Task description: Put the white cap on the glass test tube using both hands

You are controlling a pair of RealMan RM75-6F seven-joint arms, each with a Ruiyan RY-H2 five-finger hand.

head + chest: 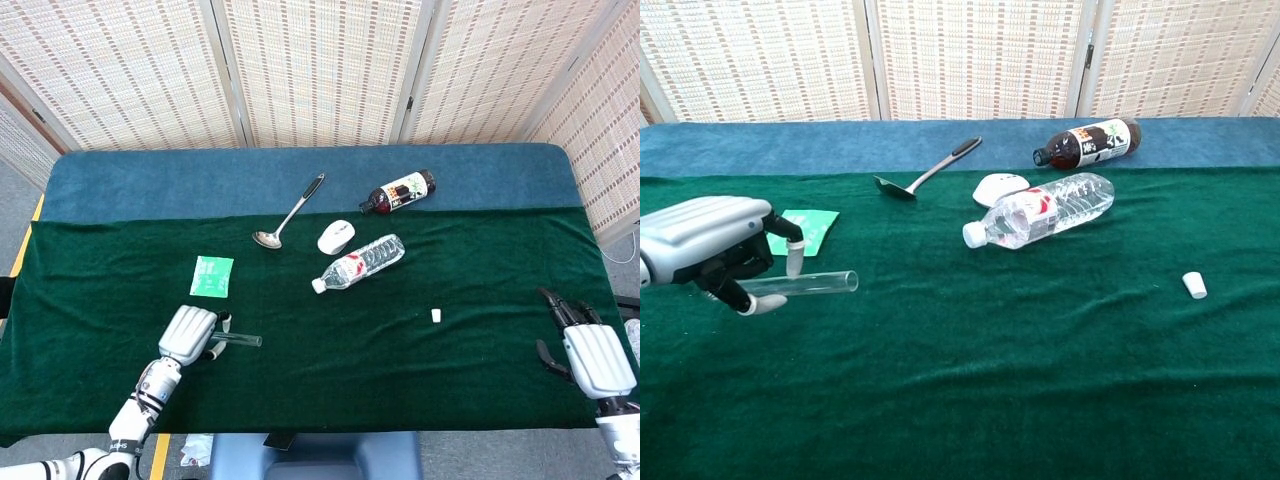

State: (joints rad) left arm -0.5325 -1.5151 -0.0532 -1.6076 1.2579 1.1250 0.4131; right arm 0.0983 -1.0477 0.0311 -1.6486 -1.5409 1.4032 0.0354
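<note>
Robot hand on the left (715, 250) grasped the glass test tube (805, 285) near its closed end, lifted just off the table (400, 370), open mouth pointing right; the right robot hand (590, 355) hung released near the table's edge; the tube looked light, slippery and fragile; the white cap (1193, 285), tiny and light, lay well apart on the cloth, best pinched at its sides.

Bench (330, 390) | near left: left hand (710, 250) holding test tube (805, 285), packet (212, 276) behind it | centre: water bottle (358, 264), ladle (290, 212) behind-left | right: cap (436, 316), right hand (590, 355) at edge
</note>
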